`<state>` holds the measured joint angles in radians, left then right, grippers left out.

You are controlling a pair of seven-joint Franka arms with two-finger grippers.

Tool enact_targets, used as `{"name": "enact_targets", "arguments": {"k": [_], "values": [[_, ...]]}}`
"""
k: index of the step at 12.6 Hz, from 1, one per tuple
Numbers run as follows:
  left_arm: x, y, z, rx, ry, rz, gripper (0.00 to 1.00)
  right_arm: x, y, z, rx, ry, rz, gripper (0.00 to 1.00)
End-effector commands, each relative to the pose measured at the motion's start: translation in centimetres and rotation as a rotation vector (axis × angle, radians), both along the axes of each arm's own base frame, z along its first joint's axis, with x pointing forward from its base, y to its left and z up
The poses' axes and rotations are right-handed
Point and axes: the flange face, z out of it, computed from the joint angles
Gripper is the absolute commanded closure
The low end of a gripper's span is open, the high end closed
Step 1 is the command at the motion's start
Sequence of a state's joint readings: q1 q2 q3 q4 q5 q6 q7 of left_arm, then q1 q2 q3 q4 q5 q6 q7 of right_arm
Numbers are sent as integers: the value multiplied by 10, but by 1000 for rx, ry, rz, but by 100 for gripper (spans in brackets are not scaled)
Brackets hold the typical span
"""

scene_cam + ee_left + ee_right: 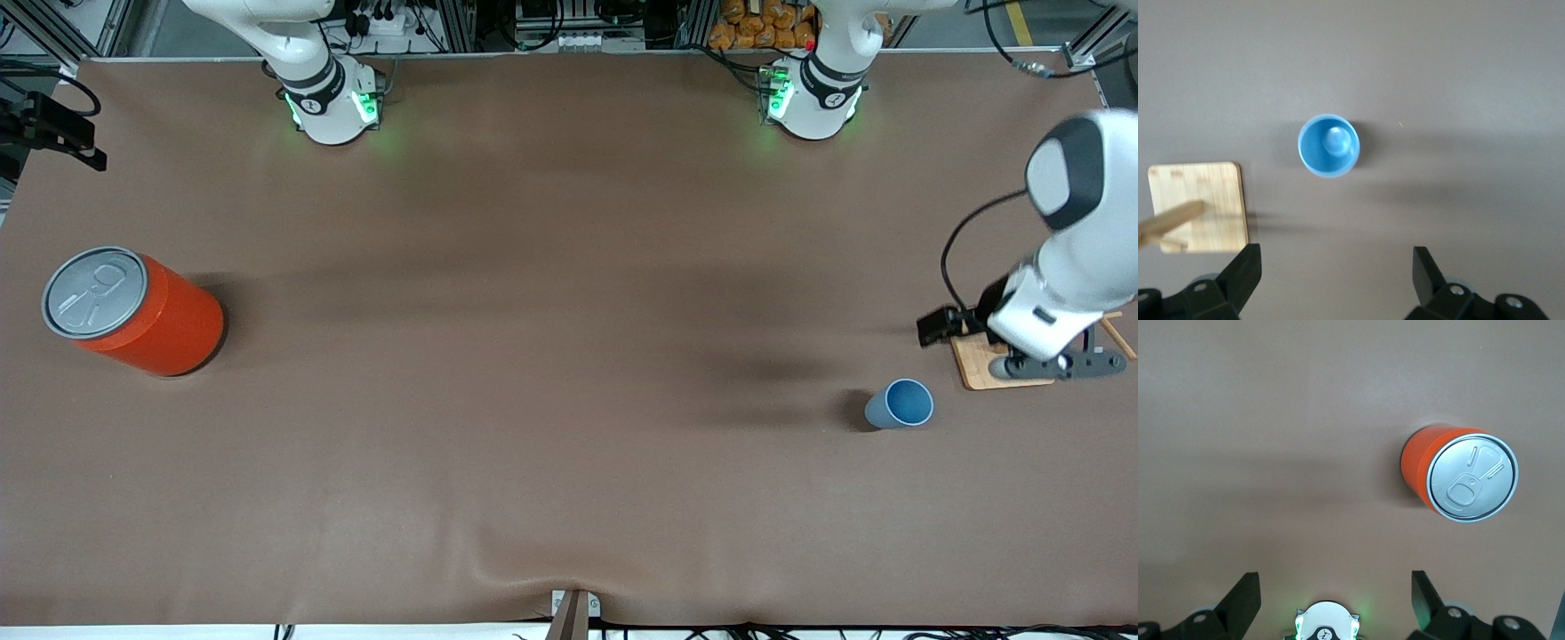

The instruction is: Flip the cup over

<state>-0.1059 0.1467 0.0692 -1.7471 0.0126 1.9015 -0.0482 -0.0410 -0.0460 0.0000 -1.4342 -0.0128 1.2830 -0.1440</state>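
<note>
The small light-blue cup (pixel 900 404) stands upright with its mouth up on the brown table, toward the left arm's end. In the left wrist view the cup (pixel 1329 145) shows its darker blue inside. My left gripper (pixel 1062 363) is open and empty, up over a small wooden board beside the cup and apart from it. Its fingers (pixel 1245 267) stand wide apart. My right gripper (pixel 1335 580) is open and empty, high over its own arm's base; it is at the far left edge of the front view.
A large orange can (pixel 133 311) with a grey pull-tab lid stands toward the right arm's end; it also shows in the right wrist view (pixel 1458 477). The wooden board (pixel 973 363) (pixel 1201 207) with a wooden stick (pixel 1168 223) lies beside the cup.
</note>
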Motion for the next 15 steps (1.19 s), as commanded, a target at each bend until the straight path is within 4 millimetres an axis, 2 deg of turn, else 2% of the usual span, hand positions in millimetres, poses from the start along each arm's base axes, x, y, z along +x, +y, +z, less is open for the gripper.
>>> {"name": "enact_targets", "arguments": {"k": [1,3,5,7,12,15], "values": [[-31,-3,46,12,21,-15,0,0,-4,3,19,1,-1,0],[-37,-12,79,10,47,-26,0,0,-3,3,19,1,0,0],[-40,-30,102,15,41,-53,0,0,-4,3,19,3,-1,0],[-43,-36,125,10,41,-63,0,0,-3,3,19,3,0,0],[-52,-30,153,-16,87,-48,0,0,-4,3,19,3,-1,0],[-54,-33,155,-14,90,-51,0,-1,-4,2,21,10,-3,0]]}}
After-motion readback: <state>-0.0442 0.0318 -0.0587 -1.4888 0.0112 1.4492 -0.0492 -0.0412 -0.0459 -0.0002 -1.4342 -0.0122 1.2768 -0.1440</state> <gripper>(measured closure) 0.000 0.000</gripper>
